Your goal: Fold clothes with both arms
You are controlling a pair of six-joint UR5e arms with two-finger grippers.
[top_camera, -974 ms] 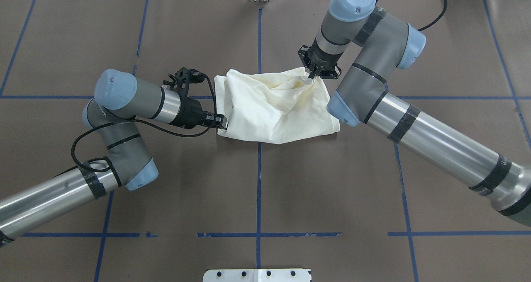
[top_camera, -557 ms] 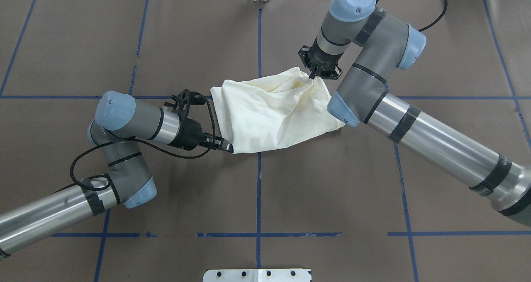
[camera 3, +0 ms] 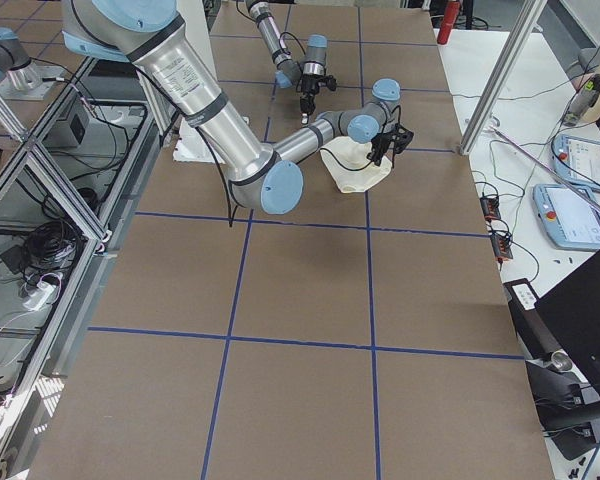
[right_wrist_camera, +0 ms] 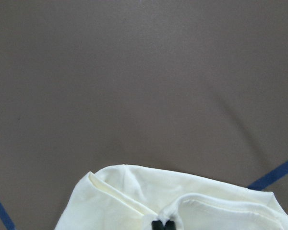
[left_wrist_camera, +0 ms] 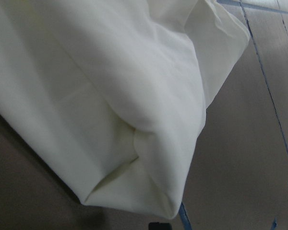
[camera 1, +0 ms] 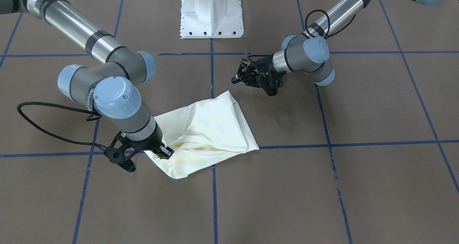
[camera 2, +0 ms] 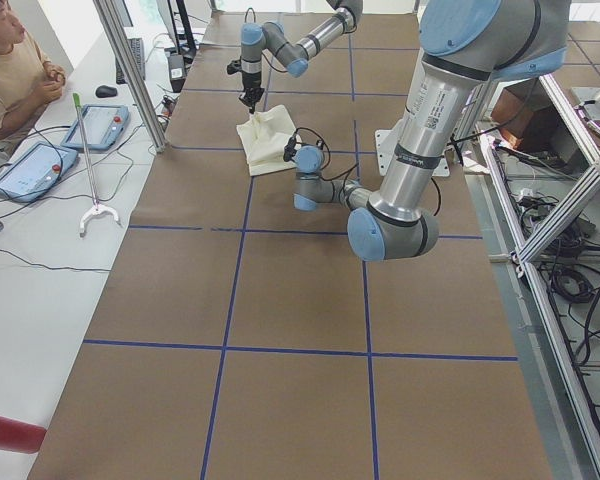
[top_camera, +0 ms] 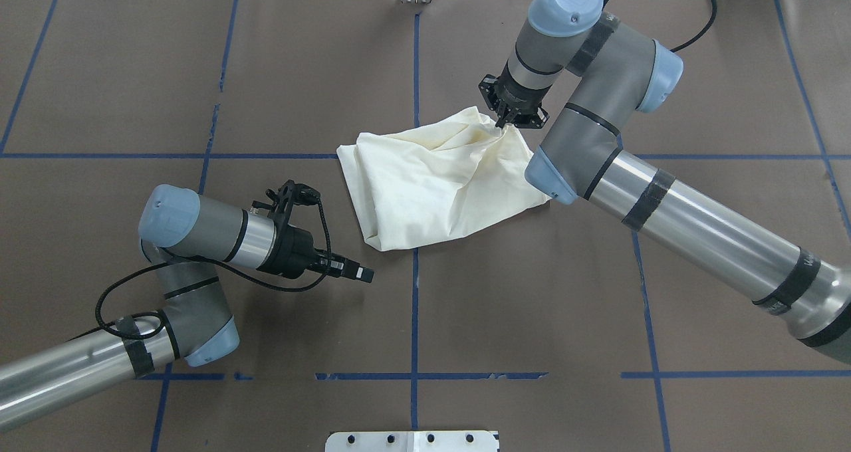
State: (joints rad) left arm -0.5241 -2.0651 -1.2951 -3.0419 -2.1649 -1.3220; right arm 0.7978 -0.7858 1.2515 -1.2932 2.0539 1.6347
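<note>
- One brown table (top_camera: 266,73).
- Two arms: left arm (top_camera: 60,369), right arm (top_camera: 705,236).
- One cream shirt (top_camera: 432,179), bunched mid-table; its long axis runs diagonally, from the robot's near-left to far-right.
- Two grippers: right gripper (top_camera: 506,121) clamped on the shirt's far corner; left gripper (top_camera: 362,274) clear of the cloth, jaw shut.

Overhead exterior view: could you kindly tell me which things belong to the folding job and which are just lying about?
Job in hand:
T-shirt
right claw, pinching one corner of it
left claw, clear of the fabric

Lying about:
white base plate
handheld screens beside the table
grabber stick beside the table
</note>
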